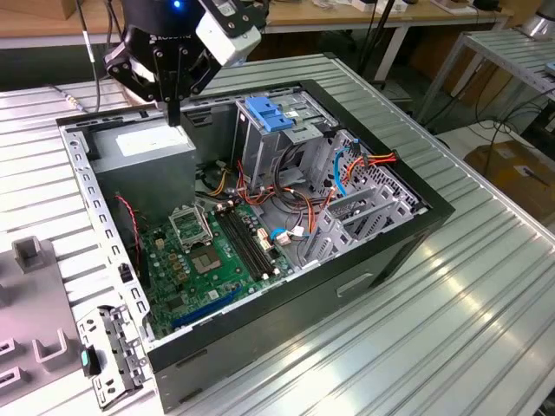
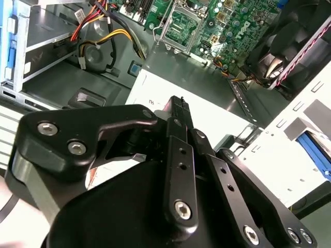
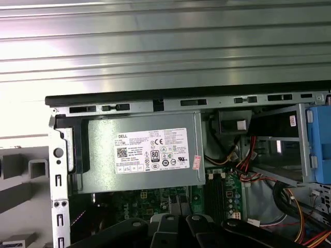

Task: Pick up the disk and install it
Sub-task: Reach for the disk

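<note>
My gripper (image 1: 173, 117) hangs above the open computer case (image 1: 381, 251), over the grey power supply (image 1: 143, 143) at the corner on the exterior view's left. Its dark fingers (image 2: 178, 111) are pressed together with nothing between them, pointing down at the power supply's labelled top (image 3: 147, 152). In the second wrist view a ribbed bright blue piece (image 2: 315, 150) lies in a pale fixture just outside the case wall. I cannot tell whether it is the disk. The tall grey drive cage (image 1: 260, 143) stands in the case towards the exterior view's right of the gripper.
A blue latch (image 1: 269, 113) tops the cage. The green motherboard (image 1: 208, 260) lies low in the case, with orange and red cables (image 1: 303, 208) beside it. Grey fixtures (image 1: 35, 260) and a metal bracket (image 1: 108, 355) lie outside the case. The ribbed metal table (image 1: 451, 329) surrounds it.
</note>
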Robot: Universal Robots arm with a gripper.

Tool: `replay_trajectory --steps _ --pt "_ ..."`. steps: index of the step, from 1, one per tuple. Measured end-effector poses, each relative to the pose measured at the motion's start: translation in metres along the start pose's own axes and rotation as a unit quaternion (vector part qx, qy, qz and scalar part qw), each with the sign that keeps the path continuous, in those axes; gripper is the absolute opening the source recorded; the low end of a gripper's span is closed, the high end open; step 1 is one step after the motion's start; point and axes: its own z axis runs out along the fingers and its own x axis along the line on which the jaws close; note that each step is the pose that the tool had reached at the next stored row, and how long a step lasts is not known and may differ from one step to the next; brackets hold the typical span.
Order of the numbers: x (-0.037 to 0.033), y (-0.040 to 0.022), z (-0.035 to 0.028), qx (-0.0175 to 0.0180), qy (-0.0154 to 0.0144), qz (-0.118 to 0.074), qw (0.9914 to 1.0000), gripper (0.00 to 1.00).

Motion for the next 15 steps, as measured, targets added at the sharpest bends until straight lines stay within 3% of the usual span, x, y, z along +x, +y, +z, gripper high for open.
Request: replay_trajectory --steps 15 --pt "0.0074 -0.0006 0.0006 0.0000 0.0000 0.000 1.00000 0.11"
